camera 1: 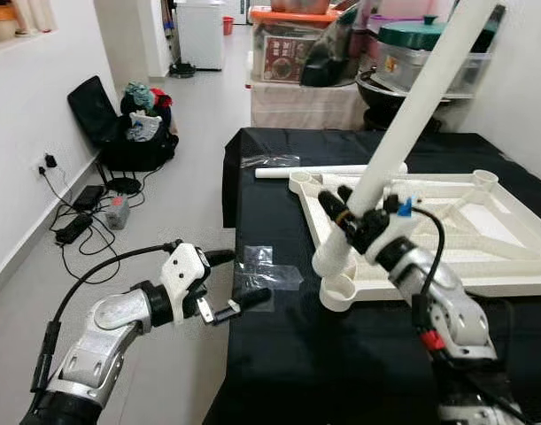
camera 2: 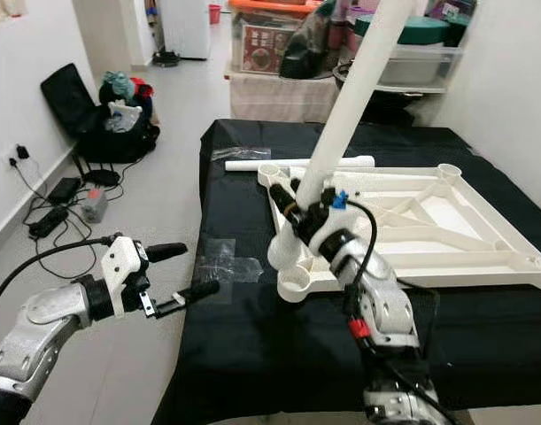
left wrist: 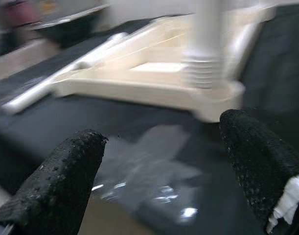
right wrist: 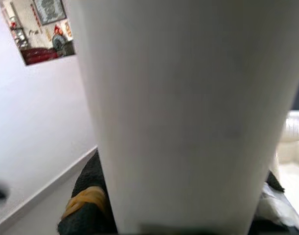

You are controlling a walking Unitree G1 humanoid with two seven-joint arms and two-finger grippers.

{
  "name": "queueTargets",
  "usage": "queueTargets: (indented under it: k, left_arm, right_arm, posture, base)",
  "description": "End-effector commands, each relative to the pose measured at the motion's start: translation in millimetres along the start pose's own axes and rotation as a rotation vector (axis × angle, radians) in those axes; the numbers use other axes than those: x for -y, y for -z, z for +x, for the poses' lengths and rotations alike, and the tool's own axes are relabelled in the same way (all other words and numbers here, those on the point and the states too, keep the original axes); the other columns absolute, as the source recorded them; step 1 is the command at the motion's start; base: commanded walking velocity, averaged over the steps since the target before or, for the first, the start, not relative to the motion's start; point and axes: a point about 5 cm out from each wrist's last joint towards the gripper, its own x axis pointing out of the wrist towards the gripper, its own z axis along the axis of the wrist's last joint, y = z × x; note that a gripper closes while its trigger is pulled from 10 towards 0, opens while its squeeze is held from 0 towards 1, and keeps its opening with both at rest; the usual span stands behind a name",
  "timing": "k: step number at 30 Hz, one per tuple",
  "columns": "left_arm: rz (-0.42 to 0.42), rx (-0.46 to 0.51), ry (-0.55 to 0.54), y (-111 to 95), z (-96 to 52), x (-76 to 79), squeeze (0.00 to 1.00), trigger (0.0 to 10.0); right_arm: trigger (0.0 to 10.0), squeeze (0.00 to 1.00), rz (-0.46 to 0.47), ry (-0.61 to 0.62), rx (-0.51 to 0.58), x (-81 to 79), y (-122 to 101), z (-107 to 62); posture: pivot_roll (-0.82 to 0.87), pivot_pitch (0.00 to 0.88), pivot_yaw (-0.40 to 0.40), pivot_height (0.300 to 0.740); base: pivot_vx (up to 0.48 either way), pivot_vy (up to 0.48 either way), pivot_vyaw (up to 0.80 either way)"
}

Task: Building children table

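A white child's tabletop (camera 1: 483, 276) lies upside down on a black-covered table (camera 1: 341, 372). My right gripper (camera 1: 359, 217) is shut on a long white table leg (camera 1: 412, 106). The leg leans up to the right, and its lower end rests at the near-left corner socket (camera 1: 341, 290). In the right wrist view the leg (right wrist: 188, 112) is close up. A second white leg (camera 1: 323, 171) lies flat beyond the tabletop. My left gripper (camera 1: 242, 276) is open at the table's left edge, over a piece of clear plastic wrap (camera 1: 272, 270). Its fingers (left wrist: 56, 186) point at the leg's ribbed end (left wrist: 205, 66).
On the floor at the left are a black bag with clothes (camera 1: 137, 133), a power strip and cables (camera 1: 80, 221). Storage boxes and pots (camera 1: 412, 53) stand behind the table. Another clear wrapper (camera 1: 270, 161) lies at the table's far left.
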Motion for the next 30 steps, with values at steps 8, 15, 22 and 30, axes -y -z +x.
queueTargets:
  k: [8, 15, 22, 30]
  left_arm:
    - [0.000, 0.001, -0.071, 1.3, -2.5, -4.7, 0.00, 10.0]
    - [-0.008, 0.006, -0.078, 3.5, 0.6, 0.9, 0.00, 10.0]
    - [-0.010, 0.012, -0.088, 4.7, 2.1, 2.8, 0.00, 10.0]
    - [-0.022, 0.017, -0.091, 5.8, 4.7, 6.9, 0.00, 10.0]
  right_arm:
    - [0.0, 0.00, -0.090, -0.065, -0.027, -2.4, 9.9, -6.9]
    - [0.0, 0.00, -0.121, 0.016, -0.050, 9.4, 15.3, -5.4]
    - [0.0, 0.00, -0.126, 0.059, -0.067, 14.8, 20.4, -6.7]
    - [0.0, 0.00, -0.131, 0.098, -0.087, 20.1, 25.9, -7.6]
  posture:
    - [0.06, 0.000, -0.060, 0.740]
    - [0.07, 0.000, -0.066, 0.740]
    - [0.07, 0.000, -0.069, 0.740]
    - [0.06, 0.000, -0.068, 0.740]
  base:
    - [0.000, 0.000, 0.00]
    - [0.000, 0.000, 0.00]
    - [0.000, 0.000, 0.00]
    - [0.000, 0.000, 0.00]
